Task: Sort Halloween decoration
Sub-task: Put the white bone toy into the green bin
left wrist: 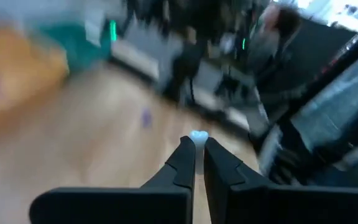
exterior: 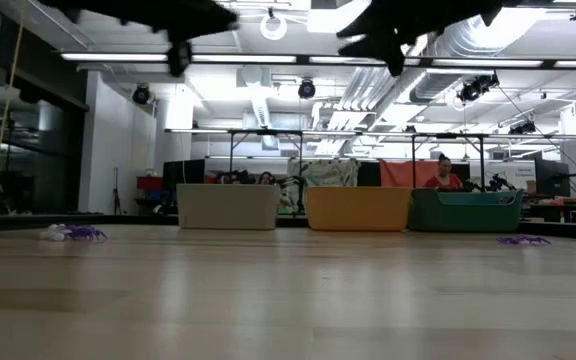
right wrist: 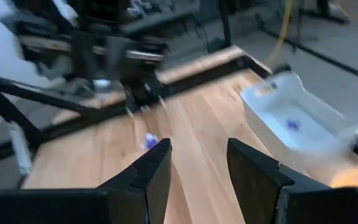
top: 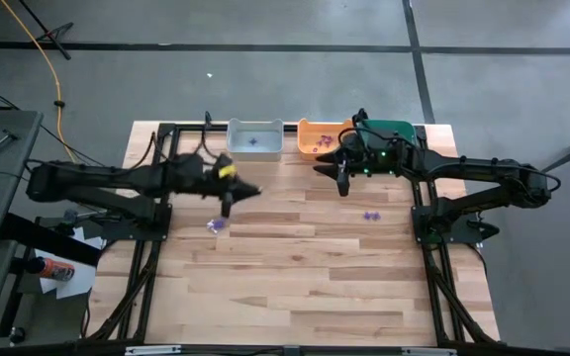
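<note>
My left gripper (top: 228, 203) hangs above the table's middle left, shut on a tiny pale bluish trinket (left wrist: 197, 135) of the Halloween decoration. Below it a purple trinket (top: 216, 225) lies on the wood; a second purple one (top: 370, 215) lies toward the right. My right gripper (top: 341, 184) hovers open in front of the orange bin (top: 320, 138), nothing between its fingers (right wrist: 157, 155). The grey bin (top: 255, 138) holds one bluish-purple trinket, and the orange bin holds a few purple ones. My left gripper pinches the pale trinket between its two fingertips (left wrist: 186, 146); only a small part of it (left wrist: 198, 133) sticks out past the tips. The trinket is lifted clear of the table. The view is blurred, so which part of the trinket is gripped does not show.
Three bins stand in a row along the far edge: grey, orange and a teal one (top: 389, 131). Black frame rails (top: 156, 247) run along the table's left and right sides. Bare wood (top: 295, 287) fills the near half of the table.
</note>
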Tool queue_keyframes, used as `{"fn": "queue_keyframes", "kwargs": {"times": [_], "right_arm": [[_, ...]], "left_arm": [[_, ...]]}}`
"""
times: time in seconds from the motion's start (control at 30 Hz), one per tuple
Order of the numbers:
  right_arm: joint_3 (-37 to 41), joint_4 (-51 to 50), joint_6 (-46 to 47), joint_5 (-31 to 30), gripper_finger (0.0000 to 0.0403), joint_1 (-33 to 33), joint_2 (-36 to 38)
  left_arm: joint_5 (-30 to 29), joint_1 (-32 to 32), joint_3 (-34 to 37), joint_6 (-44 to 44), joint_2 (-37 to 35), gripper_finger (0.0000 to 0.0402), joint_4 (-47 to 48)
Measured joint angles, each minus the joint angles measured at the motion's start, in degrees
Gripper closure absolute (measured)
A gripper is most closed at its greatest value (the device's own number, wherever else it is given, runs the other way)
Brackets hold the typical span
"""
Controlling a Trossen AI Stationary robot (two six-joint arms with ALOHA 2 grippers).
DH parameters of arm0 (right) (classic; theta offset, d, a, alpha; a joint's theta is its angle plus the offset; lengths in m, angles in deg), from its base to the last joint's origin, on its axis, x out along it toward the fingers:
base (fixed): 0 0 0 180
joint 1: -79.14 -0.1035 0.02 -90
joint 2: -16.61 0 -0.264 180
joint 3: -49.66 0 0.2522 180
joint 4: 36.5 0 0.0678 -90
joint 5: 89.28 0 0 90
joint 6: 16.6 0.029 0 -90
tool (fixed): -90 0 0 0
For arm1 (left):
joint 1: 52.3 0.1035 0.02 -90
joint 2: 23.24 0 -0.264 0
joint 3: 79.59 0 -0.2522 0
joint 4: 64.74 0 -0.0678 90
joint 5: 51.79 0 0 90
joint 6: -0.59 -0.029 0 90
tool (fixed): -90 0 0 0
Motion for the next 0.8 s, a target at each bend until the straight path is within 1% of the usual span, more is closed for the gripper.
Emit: {"fn": "queue_keyframes", "kwargs": {"times": [0.03,0.2,0.3,0.37,0.67,0.73,0.8], "right_arm": [[0.0,1.5,0.0,0.2,0.0251,0.0,0.0],[0.0,10.4,-0.4,0.5,0.0251,-0.1,0.0],[0.0,13.6,-2.1,2.6,0.0251,-0.1,0.0],[0.0,14.3,-2.9,3.3,0.0251,-0.1,0.0],[0.0,14.3,-3.1,3.0,0.0251,-0.2,0.0],[0.0,15.1,-2.9,1.8,0.0251,-0.2,0.0],[0.0,18.0,-1.9,0.6,0.0251,-0.1,0.0]], "left_arm": [[0.0,1.3,0.0,-2.9,1.6,0.0399,-4.0],[0.5,6.3,0.1,-18.4,7.4,0.0399,-17.8],[1.4,7.7,0.1,-23.0,9.1,0.0399,-23.6],[1.5,8.2,0.1,-23.4,9.6,0.0399,-24.7],[1.3,8.8,0.1,-23.3,9.7,0.0399,-24.5],[-1.2,8.8,0.1,-21.8,9.7,0.0399,-24.5],[-4.3,8.8,-0.1,-19.9,10.6,0.0399,-24.6]]}}
